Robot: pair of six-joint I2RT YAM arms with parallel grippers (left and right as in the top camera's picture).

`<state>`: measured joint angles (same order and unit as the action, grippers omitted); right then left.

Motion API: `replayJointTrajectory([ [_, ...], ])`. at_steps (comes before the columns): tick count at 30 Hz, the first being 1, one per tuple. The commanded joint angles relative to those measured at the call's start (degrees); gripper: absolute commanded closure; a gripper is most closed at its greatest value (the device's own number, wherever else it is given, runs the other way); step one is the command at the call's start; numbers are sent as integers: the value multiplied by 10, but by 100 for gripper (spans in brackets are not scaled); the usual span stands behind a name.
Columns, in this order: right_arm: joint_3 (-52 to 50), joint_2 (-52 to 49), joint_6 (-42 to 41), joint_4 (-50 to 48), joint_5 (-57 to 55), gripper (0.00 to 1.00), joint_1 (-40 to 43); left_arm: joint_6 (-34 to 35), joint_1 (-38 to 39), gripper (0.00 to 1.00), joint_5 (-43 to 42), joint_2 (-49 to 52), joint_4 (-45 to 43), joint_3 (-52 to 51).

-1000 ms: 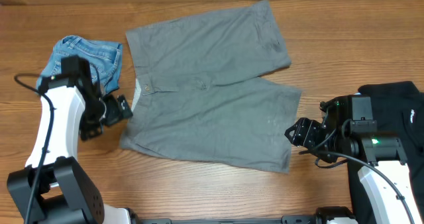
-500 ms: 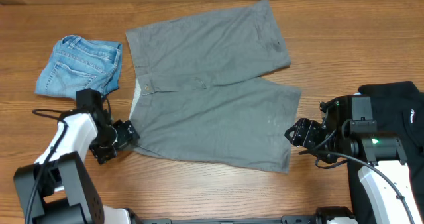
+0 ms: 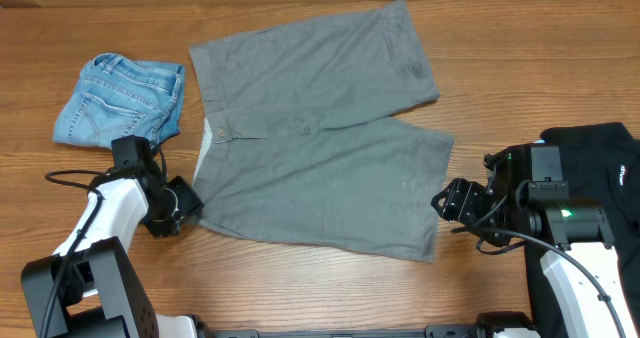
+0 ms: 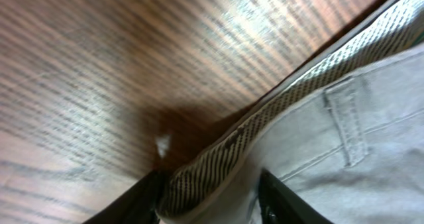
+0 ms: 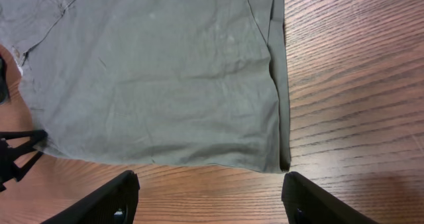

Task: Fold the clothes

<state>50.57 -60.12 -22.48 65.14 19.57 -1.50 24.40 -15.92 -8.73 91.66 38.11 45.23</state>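
Observation:
The grey shorts (image 3: 310, 148) lie flat in the middle of the table, waistband to the left and legs to the right. My left gripper (image 3: 185, 200) is at the near-left corner of the waistband. In the left wrist view the striped inner waistband (image 4: 199, 184) fills the gap between both black fingers (image 4: 278, 201), and the left gripper (image 4: 211, 201) is closing on it. My right gripper (image 3: 447, 200) stands open just off the near leg's hem corner (image 5: 281, 151). Only bare wood lies between the right gripper's (image 5: 209, 191) fingers.
Small light-blue denim shorts (image 3: 120, 100) lie folded at the far left, beside the waistband. A black garment (image 3: 600, 153) sits at the right edge behind my right arm. Bare wood runs along the table's near edge.
My left arm swung from beside the denim shorts toward the near edge, reached the waistband's near-left corner and began closing its jaws on the cloth. The right arm has not moved.

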Motion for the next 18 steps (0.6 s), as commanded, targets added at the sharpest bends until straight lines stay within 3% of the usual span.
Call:
replayJointTrajectory([
  [1, 4, 2, -3, -3, -17, 27, 2, 0, 1, 57, -66, 26, -14, -24],
  [5, 4, 2, -3, -3, -33, 27, 2, -7, 1, 60, -78, 25, -10, -24],
  [8, 3, 0, -3, -3, -35, 26, 2, -13, 1, 37, -71, 24, 10, -23],
  [11, -10, -13, -34, -3, -52, 26, 2, -13, 1, 22, -35, 24, 36, -23],
  [18, -127, -82, -147, -83, -55, 32, 2, -34, 1, 16, -14, 24, 38, -22],
])
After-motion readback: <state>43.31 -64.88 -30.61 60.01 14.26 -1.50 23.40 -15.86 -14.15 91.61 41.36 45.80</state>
